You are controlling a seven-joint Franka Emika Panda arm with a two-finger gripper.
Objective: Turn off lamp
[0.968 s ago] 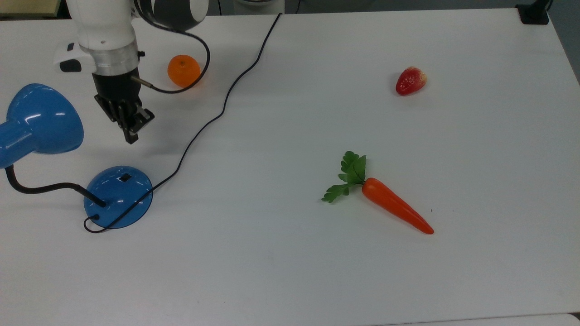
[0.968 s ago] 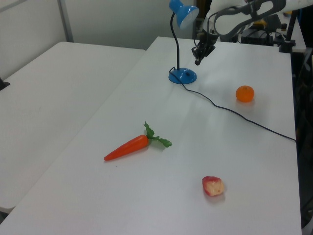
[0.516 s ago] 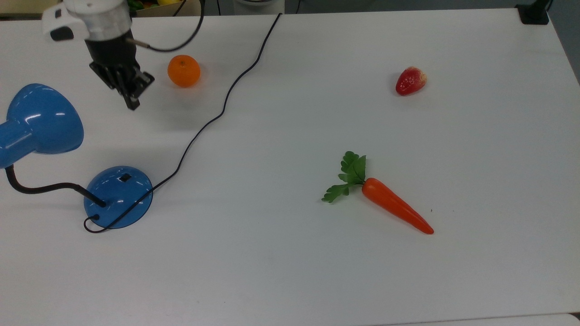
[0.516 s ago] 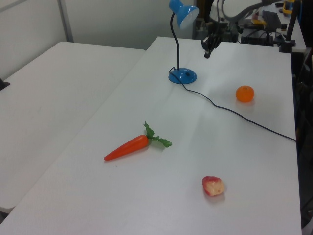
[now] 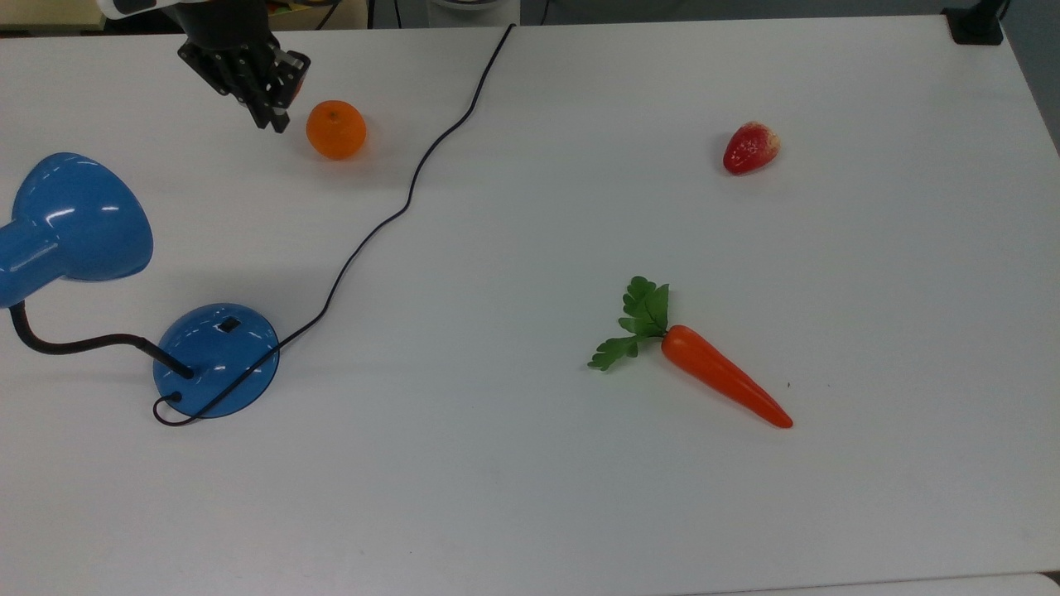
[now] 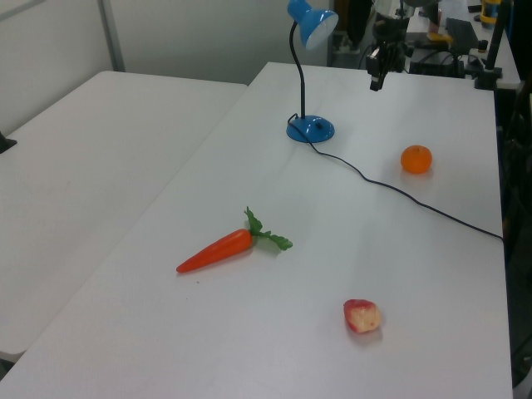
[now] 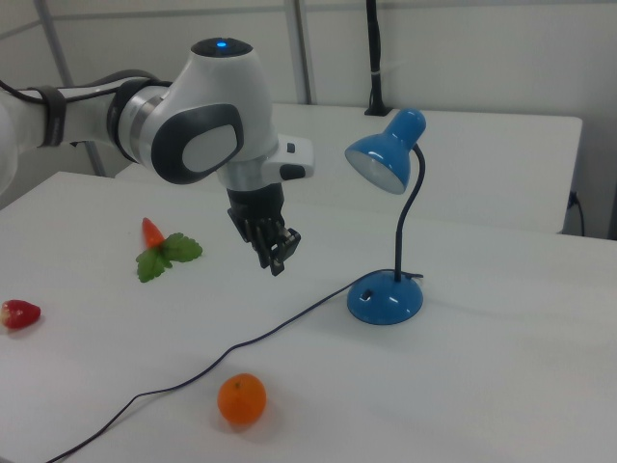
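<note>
Desk (image 5: 580,513): white, broad; all items are carried on it.

Arm (image 7: 183,135): white Panda, held above the desk, well apart from the lamp base.

Lamp (image 5: 215,360): blue, seated at the top view's left. The shade (image 7: 381,159) is carried high on a black gooseneck; no glow is made out in it. A small black switch (image 5: 229,325) is set on the domed base. It is judged that the switch may already have been pressed, though this cannot be confirmed.

Cord (image 5: 397,211): black, run from the base across the desk toward the top view's far edge.

Carrot (image 5: 720,385): orange with green leaves, well apart from the lamp.

Orange (image 5: 335,129): near the gripper in the top view.

Strawberry (image 5: 750,147): red, at the top view's far right.

Gripper (image 5: 269,103): black, raised off the desk, nothing held. The fingers are slightly parted.

Risks: should another press be needed, the small switch could be missed and the domed base struck off-centre, so that the light lamp is slid or tipped. The cord or the orange could be snagged by a low sweep of the arm.
</note>
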